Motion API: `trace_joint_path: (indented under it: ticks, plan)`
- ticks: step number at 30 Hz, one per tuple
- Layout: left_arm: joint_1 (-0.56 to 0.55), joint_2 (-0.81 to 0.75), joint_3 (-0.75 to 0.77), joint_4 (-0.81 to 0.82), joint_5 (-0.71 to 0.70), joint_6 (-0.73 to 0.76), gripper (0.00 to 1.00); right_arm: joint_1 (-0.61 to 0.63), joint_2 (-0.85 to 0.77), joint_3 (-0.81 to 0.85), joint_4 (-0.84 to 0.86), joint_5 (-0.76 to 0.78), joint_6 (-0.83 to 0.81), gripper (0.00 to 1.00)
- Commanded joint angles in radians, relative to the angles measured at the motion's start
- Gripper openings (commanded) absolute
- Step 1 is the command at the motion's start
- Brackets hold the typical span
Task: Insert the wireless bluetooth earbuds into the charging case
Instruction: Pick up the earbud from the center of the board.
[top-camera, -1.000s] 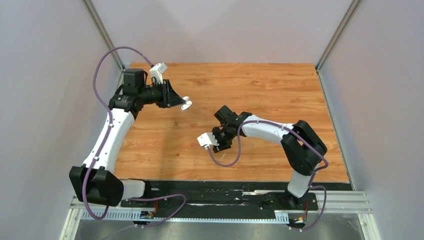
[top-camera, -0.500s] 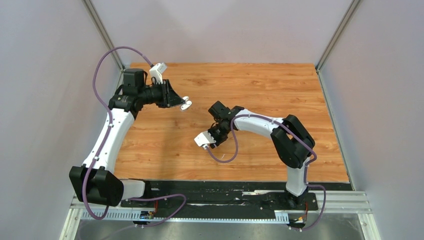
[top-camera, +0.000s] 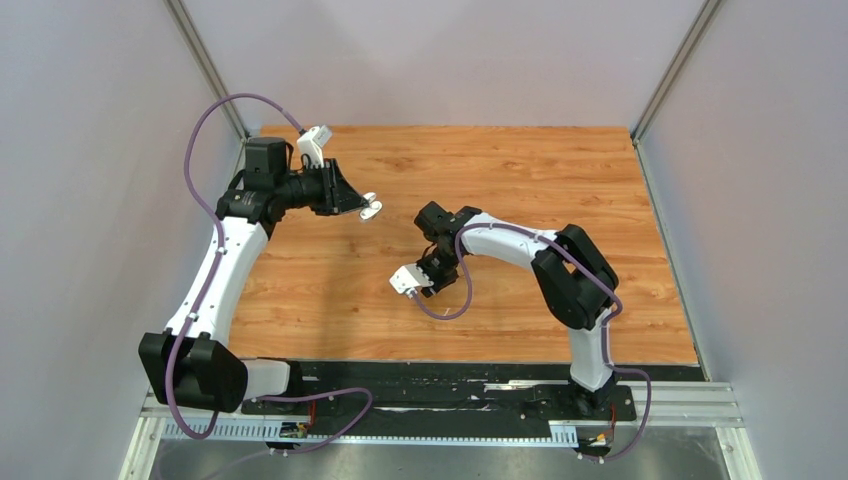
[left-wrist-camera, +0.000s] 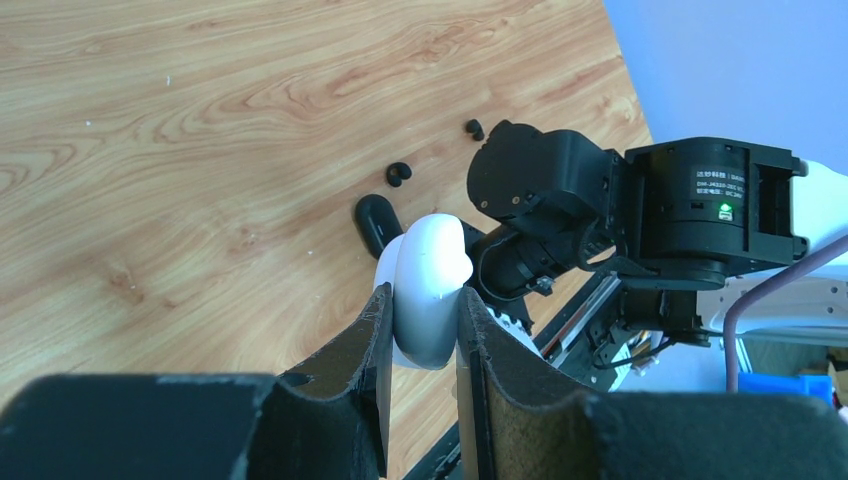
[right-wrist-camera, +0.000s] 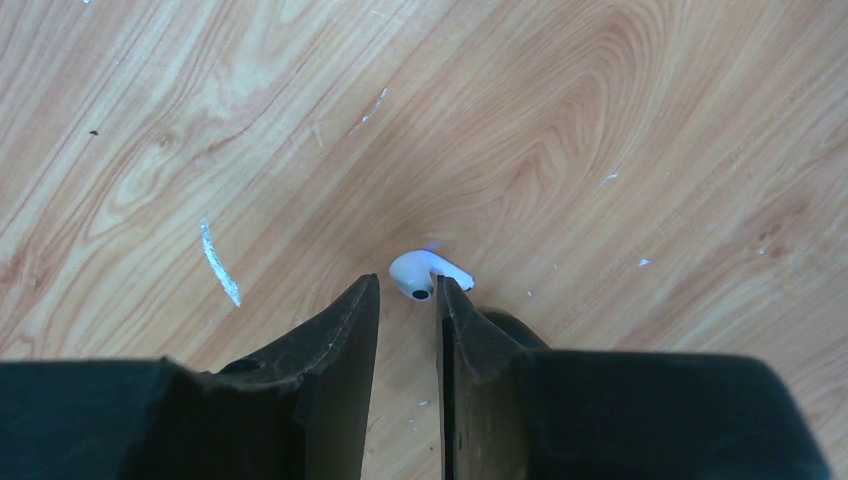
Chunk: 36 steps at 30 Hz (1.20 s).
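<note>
My left gripper (top-camera: 362, 205) is shut on a white charging case (top-camera: 372, 208) and holds it above the table's far left; in the left wrist view the case (left-wrist-camera: 430, 285) sits between the fingers. My right gripper (right-wrist-camera: 408, 288) points down at the table with its jaws a narrow gap apart. One white stemmed earbud (right-wrist-camera: 425, 272) lies on the wood right at its fingertips, against the right finger. In the left wrist view a black case (left-wrist-camera: 373, 222) and two black earbuds (left-wrist-camera: 399, 172) (left-wrist-camera: 474, 128) lie on the table. The other white earbud is not in view.
The right arm (top-camera: 520, 245) bends over the table's middle, and its wrist (left-wrist-camera: 600, 210) shows beside the black case. A white streak (right-wrist-camera: 220, 262) marks the wood left of the right fingers. A dark shape (right-wrist-camera: 508, 325) lies partly hidden behind the right finger.
The right arm has folded in and its gripper has shifted slightly left and away from me. The left arm and the white case have not moved.
</note>
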Motion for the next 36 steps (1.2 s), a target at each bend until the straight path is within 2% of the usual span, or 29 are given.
trace_joint_path:
  ticks: [1,11,14,16,17,21,25,29,31,33,36]
  plan:
    - [0.008,-0.023,-0.001,0.034,0.02,-0.001,0.0,-0.003,0.032,0.042,-0.037,-0.021,-0.003,0.27]
    - [0.007,-0.027,-0.009,0.034,0.02,-0.003,0.0,-0.002,0.042,0.056,-0.057,-0.047,0.039,0.19]
    - [0.008,-0.024,-0.012,0.038,0.022,-0.004,0.0,-0.003,0.044,0.079,-0.075,-0.07,0.095,0.09]
    - [0.008,-0.02,-0.015,0.042,0.022,-0.004,0.0,-0.005,0.053,0.116,-0.101,-0.099,0.174,0.01]
    - [0.008,-0.017,-0.018,0.043,0.021,0.002,0.0,-0.011,0.055,0.141,-0.118,-0.125,0.227,0.0]
    - [0.007,-0.013,-0.076,0.116,0.03,0.055,0.0,-0.084,0.052,0.282,-0.197,-0.343,0.566,0.0]
    - [0.003,0.004,-0.153,0.283,0.041,0.128,0.0,-0.206,0.009,0.373,-0.203,-0.619,0.953,0.0]
    - [-0.021,0.04,-0.164,0.381,-0.001,0.134,0.0,-0.29,-0.072,0.334,-0.073,-0.841,1.286,0.0]
    - [-0.048,0.048,-0.162,0.422,-0.036,0.075,0.0,-0.33,-0.092,0.292,0.092,-0.929,1.586,0.0]
    - [-0.079,0.053,-0.162,0.465,-0.064,-0.004,0.0,-0.359,-0.109,0.236,0.293,-0.944,1.879,0.0]
    - [-0.114,0.058,-0.163,0.504,-0.093,-0.13,0.0,-0.362,-0.105,0.257,0.39,-0.953,1.989,0.0]
